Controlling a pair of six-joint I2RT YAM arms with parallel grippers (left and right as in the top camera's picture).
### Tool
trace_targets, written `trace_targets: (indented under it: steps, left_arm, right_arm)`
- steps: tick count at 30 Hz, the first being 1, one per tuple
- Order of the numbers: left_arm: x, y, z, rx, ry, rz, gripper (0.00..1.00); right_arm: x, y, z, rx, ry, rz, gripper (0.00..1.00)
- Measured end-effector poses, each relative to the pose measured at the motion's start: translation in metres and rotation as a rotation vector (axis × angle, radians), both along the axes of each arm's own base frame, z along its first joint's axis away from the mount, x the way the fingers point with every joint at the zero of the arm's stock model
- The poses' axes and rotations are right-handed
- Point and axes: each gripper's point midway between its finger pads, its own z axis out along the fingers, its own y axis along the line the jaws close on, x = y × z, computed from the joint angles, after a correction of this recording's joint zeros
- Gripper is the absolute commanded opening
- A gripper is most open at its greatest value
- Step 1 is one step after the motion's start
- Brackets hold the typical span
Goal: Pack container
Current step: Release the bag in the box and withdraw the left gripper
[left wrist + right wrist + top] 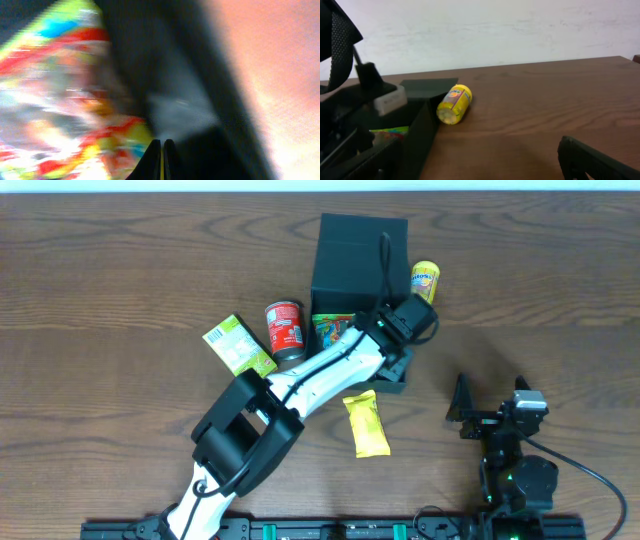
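Note:
The dark container [358, 250] stands at the back centre with its flap lid open. A colourful snack packet [333, 330] lies inside it. My left gripper [390, 365] reaches over the container's right side. In the left wrist view its fingers [161, 159] are pressed together, with the blurred colourful packet [60, 90] to their left and the container's dark wall [200, 65] to their right. My right gripper [490, 408] is open and empty at the front right. The right wrist view shows the container's wall [420, 135] and the packet [390, 132].
A yellow can [426, 281] lies right of the container and also shows in the right wrist view [454, 104]. A red can [285, 330] and a green-yellow carton [238, 345] lie to the container's left. A yellow packet [366, 423] lies in front.

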Motion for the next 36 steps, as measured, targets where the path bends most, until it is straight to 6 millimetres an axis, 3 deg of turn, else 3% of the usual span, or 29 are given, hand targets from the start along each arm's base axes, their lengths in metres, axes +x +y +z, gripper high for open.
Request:
trace_targets:
  steps: [4, 9, 23, 32, 36]
  left_arm:
    - [-0.019, -0.007, -0.002, -0.016, 0.063, -0.060, 0.06]
    - [-0.025, 0.005, -0.006, 0.037, 0.091, -0.059, 0.06]
    - [-0.009, 0.042, -0.008, 0.211, -0.001, -0.010, 0.06]
    - [-0.003, 0.075, -0.027, 0.296, -0.001, 0.024, 0.06]
    - [-0.001, 0.080, -0.028, 0.303, 0.002, 0.034, 0.06]
  right_arm:
    - [0.000, 0.000, 0.000, 0.000, 0.000, 0.000, 0.99]
    - [0.000, 0.000, 0.000, 0.000, 0.000, 0.000, 0.99]
    - [0.000, 0.000, 0.000, 0.000, 0.000, 0.000, 0.99]
    - [0.000, 0.000, 0.000, 0.000, 0.000, 0.000, 0.99]
    - [0.000, 0.000, 0.000, 0.000, 0.000, 0.000, 0.99]
